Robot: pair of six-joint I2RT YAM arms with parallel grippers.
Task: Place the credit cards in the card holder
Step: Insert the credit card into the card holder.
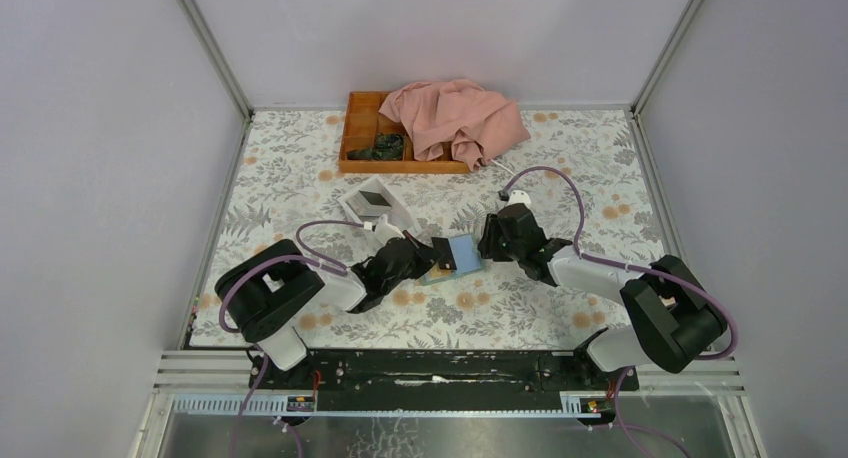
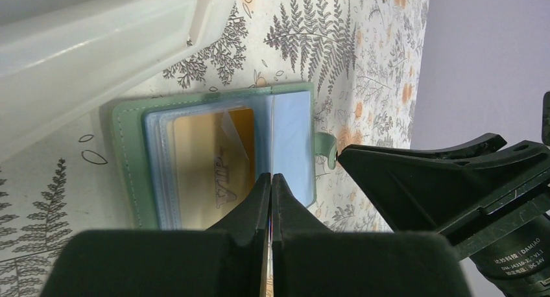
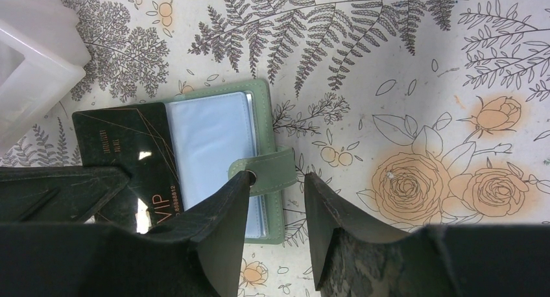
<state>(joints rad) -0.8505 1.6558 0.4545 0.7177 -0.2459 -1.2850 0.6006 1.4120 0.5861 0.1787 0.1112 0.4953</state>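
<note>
One dark VIP card (image 3: 126,151) is pinched in the left gripper (image 2: 271,178), fingers closed flat on it. The card runs straight out from the fingertips, edge-on to that wrist camera, over the open card holder (image 3: 261,115). The holder lies at centre frame in the top view, just below the white box (image 1: 350,191). The left arm is judged nearer for insertion. The right gripper (image 3: 277,177) stands half open and grips nothing, one finger on the strap (image 3: 275,167). Holder: grey-green cover, pale blue sleeves, orange card (image 2: 201,148) pocketed.
</note>
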